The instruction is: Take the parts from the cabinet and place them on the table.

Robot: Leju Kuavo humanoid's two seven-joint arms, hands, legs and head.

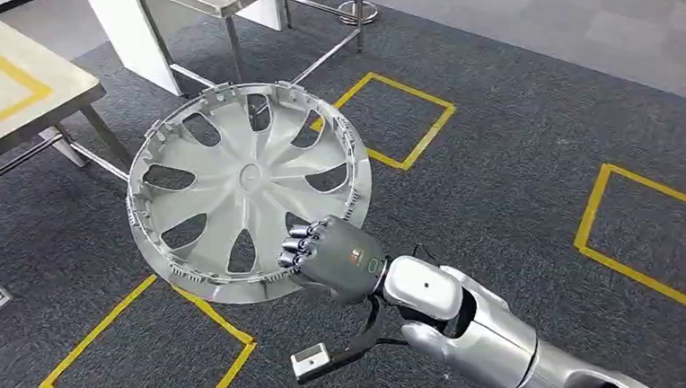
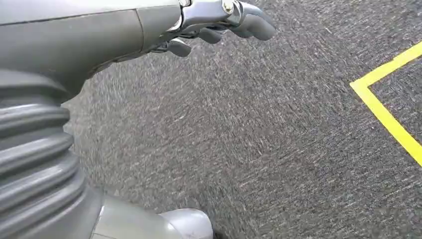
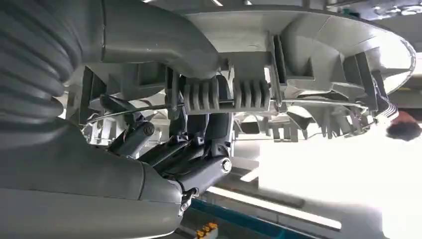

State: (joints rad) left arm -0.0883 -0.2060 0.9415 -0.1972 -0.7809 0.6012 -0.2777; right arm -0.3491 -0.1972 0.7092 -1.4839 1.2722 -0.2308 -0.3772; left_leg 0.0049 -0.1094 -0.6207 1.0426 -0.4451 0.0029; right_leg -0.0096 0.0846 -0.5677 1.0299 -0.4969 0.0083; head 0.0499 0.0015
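The left hand hung with fingers apart, holding nothing, over dark grey carpet. The right hand gripped the silver multi-spoke plastic hubcap by its rim, aloft above the carpet; the right wrist view revealed its ribbed, clipped underside.

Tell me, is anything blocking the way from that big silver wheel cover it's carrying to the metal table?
Nothing visible does. The right hand holds the silver spoked plastic wheel cover above grey carpet; the steel-topped table with the yellow outline stands ahead to the left.
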